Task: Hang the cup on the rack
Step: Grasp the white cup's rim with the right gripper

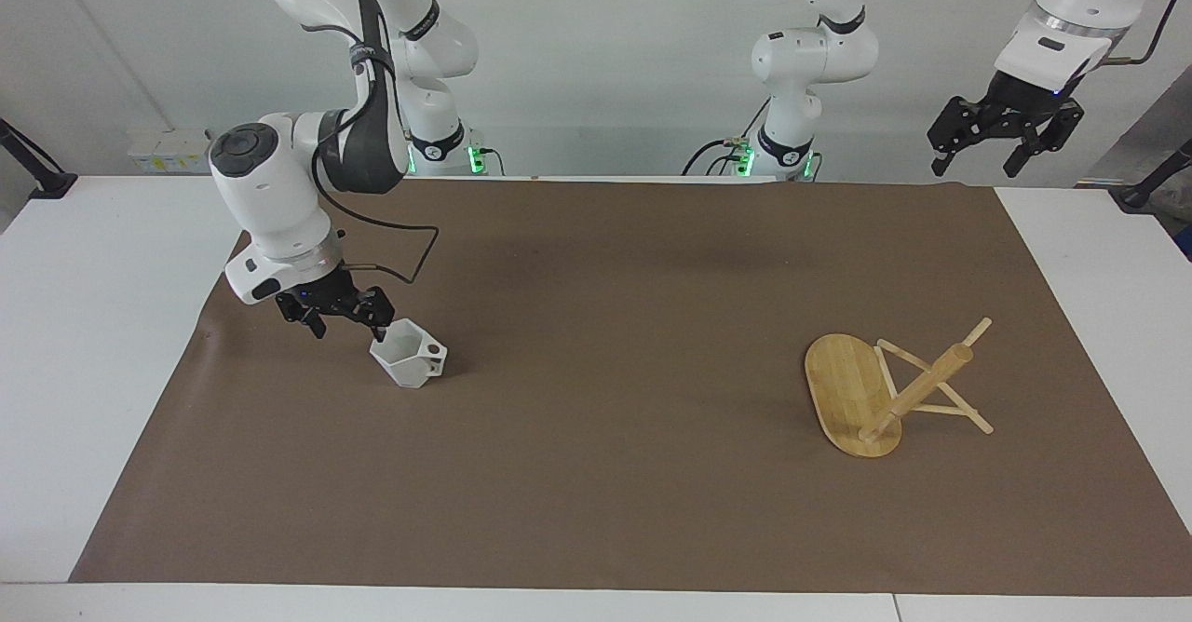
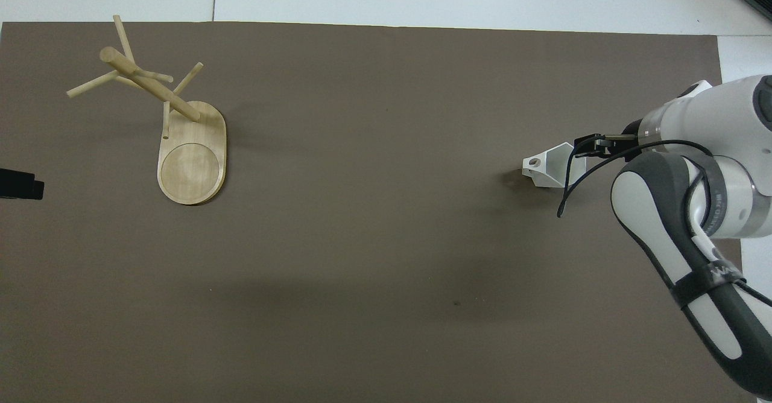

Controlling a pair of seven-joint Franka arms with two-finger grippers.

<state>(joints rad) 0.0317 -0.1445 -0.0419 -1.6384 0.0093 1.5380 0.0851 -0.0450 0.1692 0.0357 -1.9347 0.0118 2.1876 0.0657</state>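
The white faceted cup (image 1: pixel 408 356) stands on the brown mat toward the right arm's end of the table, opening up, its pierced handle pointing toward the rack; it also shows in the overhead view (image 2: pixel 547 168). My right gripper (image 1: pixel 347 327) is open and low beside the cup, one fingertip close to its rim; in the overhead view the right gripper (image 2: pixel 588 147) overlaps the cup's rim. The bamboo rack (image 1: pixel 880 397) stands upright toward the left arm's end, also seen in the overhead view (image 2: pixel 181 143). My left gripper (image 1: pixel 1006 142) is open, raised high and waiting.
A brown mat (image 1: pixel 615 473) covers most of the white table (image 1: pixel 93 324). The right arm's black cable (image 2: pixel 570 186) hangs over the mat beside the cup. The left gripper's tip (image 2: pixel 21 184) shows at the overhead view's edge.
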